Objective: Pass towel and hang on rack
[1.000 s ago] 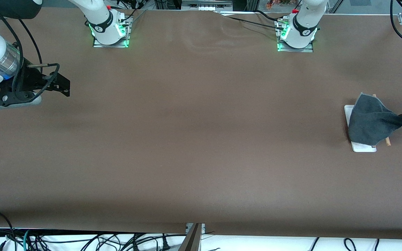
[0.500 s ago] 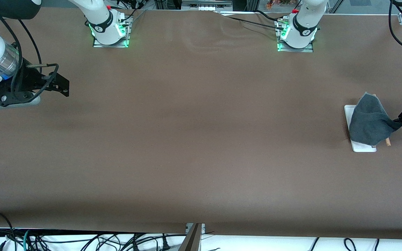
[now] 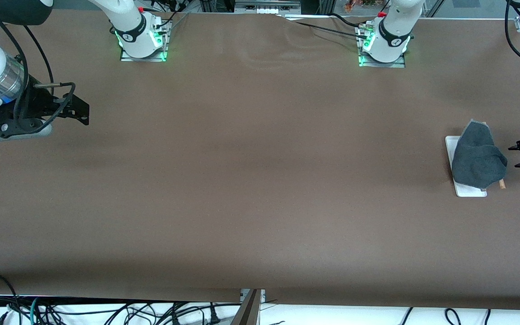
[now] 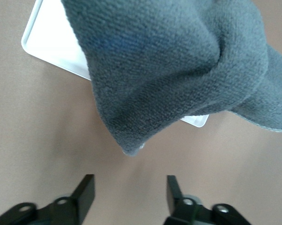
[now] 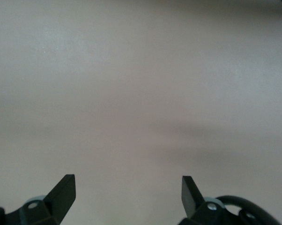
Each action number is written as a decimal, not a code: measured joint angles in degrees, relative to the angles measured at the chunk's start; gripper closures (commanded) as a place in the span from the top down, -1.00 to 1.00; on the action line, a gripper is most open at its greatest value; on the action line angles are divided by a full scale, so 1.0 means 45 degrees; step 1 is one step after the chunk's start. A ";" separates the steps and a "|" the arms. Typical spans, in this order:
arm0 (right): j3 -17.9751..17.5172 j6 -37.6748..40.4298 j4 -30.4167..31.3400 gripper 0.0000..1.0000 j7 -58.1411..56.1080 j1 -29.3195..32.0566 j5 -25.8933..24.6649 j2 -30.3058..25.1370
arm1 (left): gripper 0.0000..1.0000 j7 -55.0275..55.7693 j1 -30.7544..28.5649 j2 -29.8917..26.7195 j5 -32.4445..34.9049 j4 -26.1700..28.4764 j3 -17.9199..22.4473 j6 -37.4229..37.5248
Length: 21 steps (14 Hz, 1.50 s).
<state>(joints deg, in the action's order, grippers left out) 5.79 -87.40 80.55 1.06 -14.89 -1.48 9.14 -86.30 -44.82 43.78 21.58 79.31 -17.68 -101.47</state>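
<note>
The towel lies dark grey face up, draped in a heap over the rack near the left arm's end of the table. The rack's white base and one brown rod tip stick out from under it. My left gripper is open and empty beside the towel, clear of it. In the left wrist view the towel hangs over the white base, with my left gripper open just short of its corner. My right gripper waits open and empty at the right arm's end, over bare table.
The brown table cover stretches between the two arms. The arm bases stand along the edge farthest from the front camera. Cables hang near the left arm's end.
My left gripper has opened and let go of the towel's corner, which has dropped back onto the rack. The gripper has drawn slightly away from it. The right arm has barely moved.
</note>
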 measured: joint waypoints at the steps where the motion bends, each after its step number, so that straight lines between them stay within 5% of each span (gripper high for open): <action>1: 0.0000 0.0000 0.0000 1.00 0.0000 0.0000 0.0000 0.0000 | 1.00 -0.0014 0.0002 -0.0038 0.0000 -0.0078 -0.0068 -0.0008; 9: 0.0003 0.0005 0.0000 1.00 0.0000 0.0001 -0.0002 0.0000 | 1.00 0.0787 0.0073 -0.2867 -0.0311 -0.0456 -0.2038 0.1895; 16: 0.0265 0.0051 0.0012 1.00 0.0061 0.0502 -0.0009 0.0090 | 1.00 0.8094 0.0151 -0.4207 -0.0826 -0.0437 -0.5423 0.4826; 21: 0.0268 0.0110 0.0015 1.00 0.0061 0.0684 -0.0005 0.0153 | 1.00 1.1476 0.0346 -0.5172 -0.0981 -0.0389 -0.7100 0.5394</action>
<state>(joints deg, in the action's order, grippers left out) 6.99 -86.90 80.62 1.34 -11.81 -1.50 9.83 -34.66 -43.26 20.50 17.17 77.56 -49.63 -77.20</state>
